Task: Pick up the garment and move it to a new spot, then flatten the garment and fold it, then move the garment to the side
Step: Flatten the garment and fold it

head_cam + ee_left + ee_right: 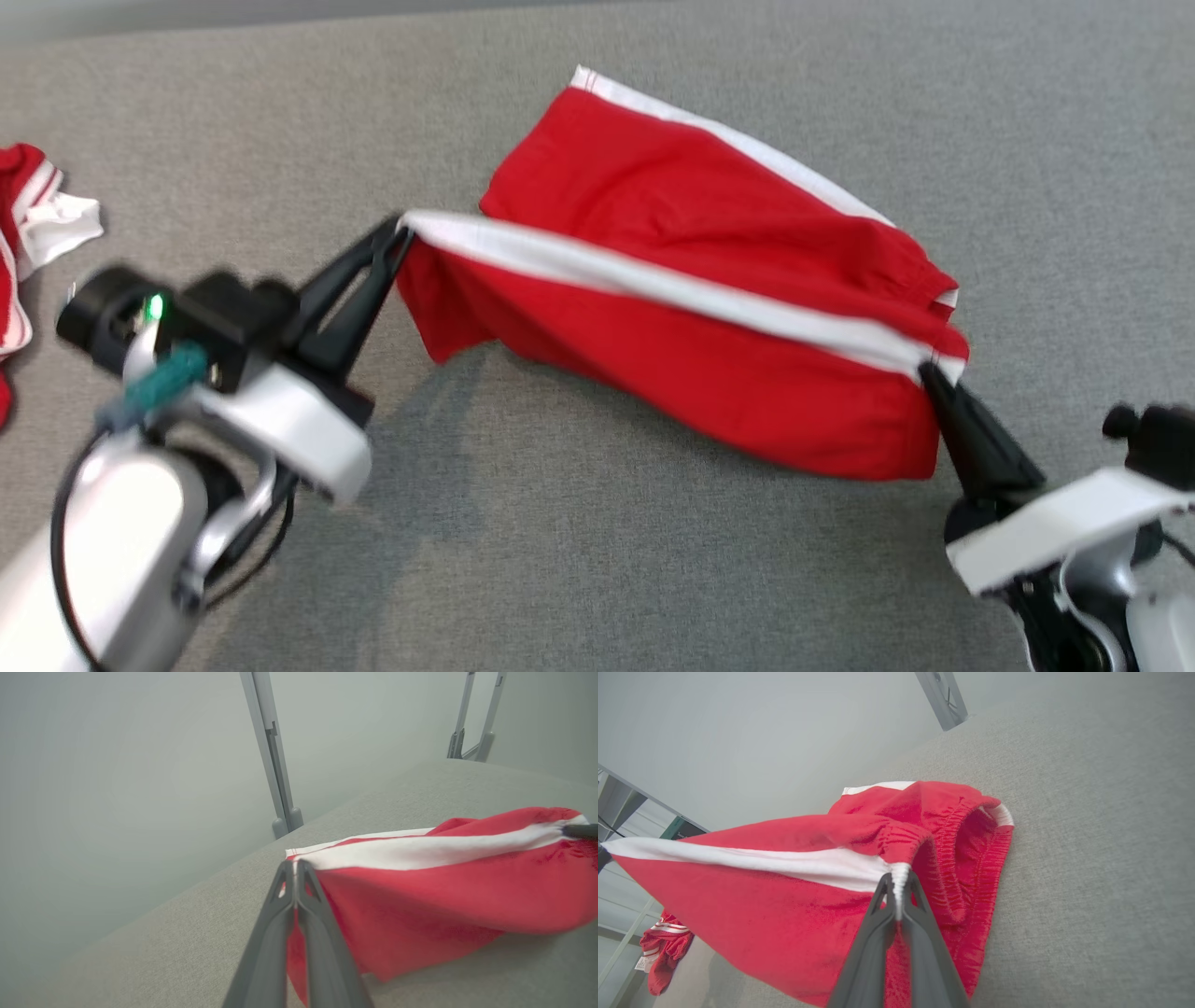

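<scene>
Over the counter's (pixel 653 579) middle, our left hand (pixel 401 231) and right hand (pixel 926 370) are both clenched on the red shorts (pixel 672 187); we'd keep them taut and lower evenly.

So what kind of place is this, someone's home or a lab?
Probably a lab or test cell, not a home: a wide grey fabric-covered table, bare grey metal frame posts at its edge, and a crumpled red-and-white garment lying aside.
</scene>
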Robot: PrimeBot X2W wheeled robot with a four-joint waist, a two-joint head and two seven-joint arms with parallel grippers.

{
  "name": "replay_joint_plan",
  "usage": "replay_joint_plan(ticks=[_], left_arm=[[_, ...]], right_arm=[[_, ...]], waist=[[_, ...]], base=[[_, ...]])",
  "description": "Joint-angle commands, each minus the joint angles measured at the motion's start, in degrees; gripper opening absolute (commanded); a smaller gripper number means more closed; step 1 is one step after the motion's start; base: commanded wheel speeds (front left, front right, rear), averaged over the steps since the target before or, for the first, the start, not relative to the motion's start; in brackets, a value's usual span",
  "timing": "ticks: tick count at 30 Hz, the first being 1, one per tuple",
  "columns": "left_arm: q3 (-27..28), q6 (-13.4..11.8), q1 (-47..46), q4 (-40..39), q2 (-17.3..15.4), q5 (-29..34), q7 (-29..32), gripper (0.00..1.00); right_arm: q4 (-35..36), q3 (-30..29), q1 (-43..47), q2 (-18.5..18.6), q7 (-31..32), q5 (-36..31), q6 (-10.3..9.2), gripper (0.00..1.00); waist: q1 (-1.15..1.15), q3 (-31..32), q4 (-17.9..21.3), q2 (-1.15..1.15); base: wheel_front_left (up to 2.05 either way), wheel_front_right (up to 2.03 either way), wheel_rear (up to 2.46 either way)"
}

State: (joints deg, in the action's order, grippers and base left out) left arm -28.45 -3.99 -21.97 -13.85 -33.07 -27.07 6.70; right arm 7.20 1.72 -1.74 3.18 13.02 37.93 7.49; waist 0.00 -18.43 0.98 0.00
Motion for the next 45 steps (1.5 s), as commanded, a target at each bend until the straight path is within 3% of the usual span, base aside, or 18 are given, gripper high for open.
replay_joint_plan(ticks=[1,6,11,16,23,24,26,27,28,33,37,40,45], left_arm=[[-0.4,2.1,-4.7,2.7,1.0,-0.3,0.4,0.00],[-1.9,8.4,-18.7,15.3,4.5,-2.2,1.7,0.00],[-6.0,11.1,-32.3,30.2,7.7,-2.9,1.0,0.00],[-11.2,11.4,-40.2,41.9,9.9,-5.7,-3.1,0.00],[-17.3,11.4,-45.5,51.6,9.9,-11.8,-5.6,0.00],[-17.8,11.4,-46.1,52.5,10.0,-12.7,-6.2,0.00],[-19.1,11.4,-46.8,54.3,10.2,-13.9,-7.5,0.00],[-19.7,11.4,-47.1,55.2,10.4,-14.5,-8.2,0.16],[-20.4,11.5,-47.6,57.2,10.9,-15.2,-9.9,1.00],[-19.4,10.2,-45.7,63.7,13.2,-15.5,-19.0,1.00],[-17.8,7.7,-43.3,63.2,13.5,-15.3,-21.2,1.00],[-14.5,4.6,-40.1,59.0,12.9,-14.5,-21.9,1.00],[-5.3,-1.2,-29.3,44.3,10.5,-10.5,-21.9,1.00]], right_arm=[[-1.0,-0.1,-3.0,0.0,-0.7,-0.7,0.01,0.00],[-6.0,0.9,-12.9,-0.2,-2.8,-3.0,0.01,0.00],[-15.3,3.4,-23.5,-0.2,-7.0,-1.4,0.01,0.00],[-22.7,6.9,-29.8,-0.2,-12.4,2.4,0.01,0.00],[-27.9,11.7,-33.7,-0.2,-16.0,5.4,0.01,0.00],[-28.5,12.2,-34.0,-0.2,-16.4,5.5,0.01,0.07],[-29.5,12.9,-34.4,-0.2,-17.0,6.0,0.01,0.39],[-29.8,13.4,-34.5,-0.2,-17.2,6.1,0.01,0.84],[-30.2,14.1,-34.4,-0.3,-17.7,6.4,0.01,1.00],[-28.3,14.8,-29.7,1.1,-19.9,2.9,0.01,1.00],[-24.8,14.0,-26.6,2.3,-21.6,0.8,0.01,1.00],[-21.2,12.1,-23.2,2.9,-22.9,-2.1,0.01,1.00],[-15.5,6.9,-18.3,3.0,-24.4,-7.7,0.01,1.00]], waist=[[0.00,-2.9,0.5,0.00],[0.00,-7.8,2.8,0.00],[0.00,-12.1,6.0,0.00],[0.00,-14.2,8.7,0.00],[0.00,-15.2,10.8,0.00],[0.00,-15.3,11.0,0.00],[0.00,-15.4,11.0,0.00],[0.00,-15.4,11.0,0.00],[0.00,-15.3,10.9,0.00],[0.00,-13.4,10.1,0.00],[0.00,-12.2,9.3,0.00],[0.00,-11.0,8.3,0.00],[0.00,-8.7,6.4,0.00]], base=[[0.00,0.00,0.00],[0.00,0.00,0.00],[0.00,0.00,0.00],[0.00,0.00,0.00],[0.00,0.00,0.00],[0.00,0.00,0.00],[0.00,0.00,0.00],[0.00,0.00,0.00],[0.00,0.00,0.00],[0.00,0.00,0.00],[0.00,0.00,0.00],[0.00,0.00,0.00],[0.00,0.00,0.00]])
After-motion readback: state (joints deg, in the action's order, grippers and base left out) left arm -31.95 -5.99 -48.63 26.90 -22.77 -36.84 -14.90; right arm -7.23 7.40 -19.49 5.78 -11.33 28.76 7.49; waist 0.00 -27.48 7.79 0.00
